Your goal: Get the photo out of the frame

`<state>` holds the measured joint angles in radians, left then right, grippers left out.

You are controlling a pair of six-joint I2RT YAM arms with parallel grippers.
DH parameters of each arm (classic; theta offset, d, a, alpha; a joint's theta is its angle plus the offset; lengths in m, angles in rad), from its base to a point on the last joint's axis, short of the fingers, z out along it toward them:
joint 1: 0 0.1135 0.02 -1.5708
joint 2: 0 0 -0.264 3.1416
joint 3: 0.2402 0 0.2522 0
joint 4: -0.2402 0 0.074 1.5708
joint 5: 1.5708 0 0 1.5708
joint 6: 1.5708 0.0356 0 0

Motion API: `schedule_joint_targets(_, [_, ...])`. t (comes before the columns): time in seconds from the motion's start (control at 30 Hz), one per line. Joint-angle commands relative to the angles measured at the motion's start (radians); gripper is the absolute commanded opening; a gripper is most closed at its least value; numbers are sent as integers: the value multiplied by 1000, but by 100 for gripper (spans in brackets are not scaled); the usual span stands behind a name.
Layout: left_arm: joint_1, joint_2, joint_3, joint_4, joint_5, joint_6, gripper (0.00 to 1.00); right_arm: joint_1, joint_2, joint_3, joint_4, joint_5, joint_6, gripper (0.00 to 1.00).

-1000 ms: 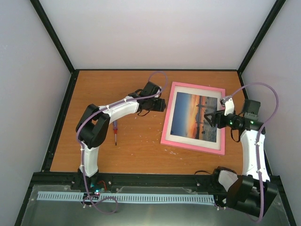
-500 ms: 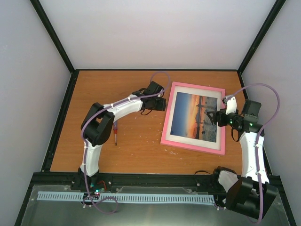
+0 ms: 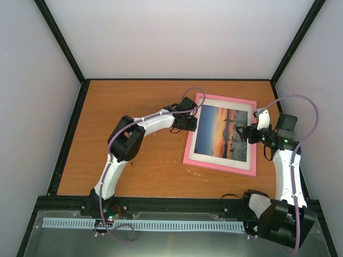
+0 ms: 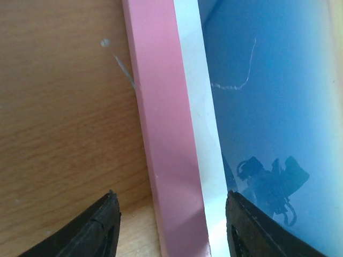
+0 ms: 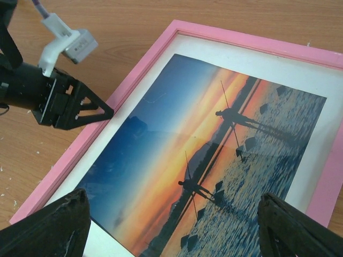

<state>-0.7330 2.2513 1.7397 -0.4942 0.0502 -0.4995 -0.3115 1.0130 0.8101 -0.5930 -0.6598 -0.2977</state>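
Surroundings: orange-brown wood-grain table (image 3: pixel 134 96), enclosed by plain white walls (image 3: pixel 177 37) with black corner posts (image 3: pixel 60 40).
Frame position: pink frame (image 3: pixel 187 152) lies flat and face up on the right half of the table.
Frame long axis: the long rails run from the near edge toward the back wall, with the far end swung slightly to the right.
Photo position: sunset photo (image 3: pixel 217 136) sits inside the frame, bordered by a white margin (image 4: pixel 198 107); its glossy face mirrors the arms.
Photo direction: turned sideways. Blue sky lies along the left rail, rippled water and dark figures lie toward the right rail, and the horizon is parallel to the long rails.
Left gripper (image 3: pixel 193 120): at the left long rail, nearer the far corner. Its jaws are apart and straddle the rail, one finger (image 4: pixel 99 227) over bare wood and the other over the print's edge. I cannot tell whether they touch.
Right gripper (image 3: pixel 241 133): over the right side of the print, jaws spread wide, clamped on nothing.
Litter: pale specks (image 4: pixel 105 42) on the wood beside the left rail.
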Motion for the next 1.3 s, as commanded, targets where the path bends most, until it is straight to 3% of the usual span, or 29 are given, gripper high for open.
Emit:
schedule_joint_targets(0.0, [-13,25,56,-57,-32,-29,52,5,-1,-5,8,-9,0,83])
schedule_joint_targets(0.33, [-12,2,37,19,-66,-77,9,5,-5,-5,2,-4,-1,83])
schedule_joint_targets(0.43, [-12,-32,21,79,-45,-106,1,4,-15,-4,1,-11,-1,83])
schedule_joint_targets(0.7, [-12,-112,-14,198,124,-136,1,4,-49,13,-26,-103,-25,83])
schedule_joint_targets(1.0, [11,-160,24,104,16,-85,1,6,-56,46,-184,-457,-195,82])
schedule_joint_targets(1.1, [54,-214,-48,107,-3,-77,1,5,-63,62,-277,-558,-291,82])
schedule_joint_targets(1.27, [163,-343,-246,171,-32,-69,1,4,-64,62,-282,-553,-297,82])
